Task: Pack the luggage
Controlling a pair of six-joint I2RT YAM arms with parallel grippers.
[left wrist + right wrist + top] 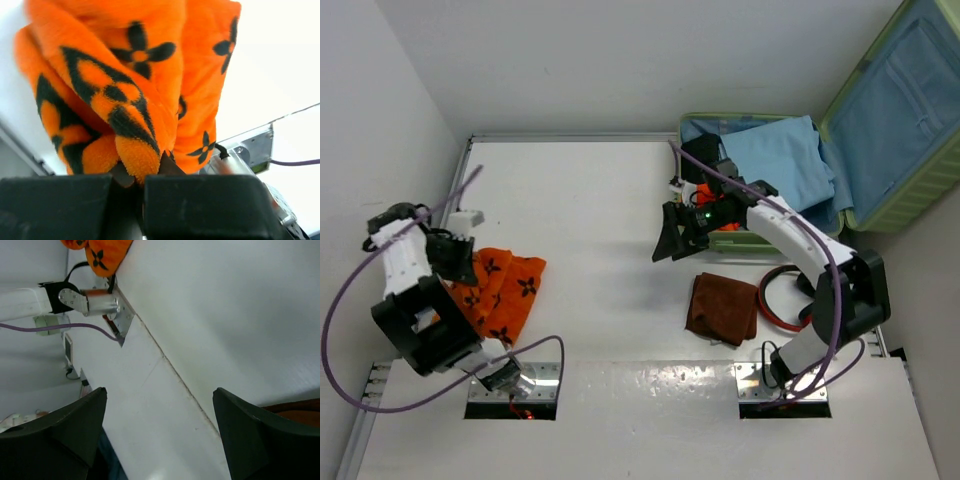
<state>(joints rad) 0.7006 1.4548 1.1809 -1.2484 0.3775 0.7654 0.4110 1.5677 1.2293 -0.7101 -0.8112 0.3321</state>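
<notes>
Orange flowered cloth (505,285) sat pinched in the closed left gripper (141,175), not yet packed. A brown cloth (723,308) lay loose on the table (590,200). Farther off, the right gripper (672,238) hung wide and empty beside the open luggage (920,190), far right, with a blue garment (780,160) inside.

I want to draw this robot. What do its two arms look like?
The left arm and right arm are white with chunky black joints and black, wedge-shaped jaws. A purple cable loops along each. A small green light glows near the right wrist.
</notes>
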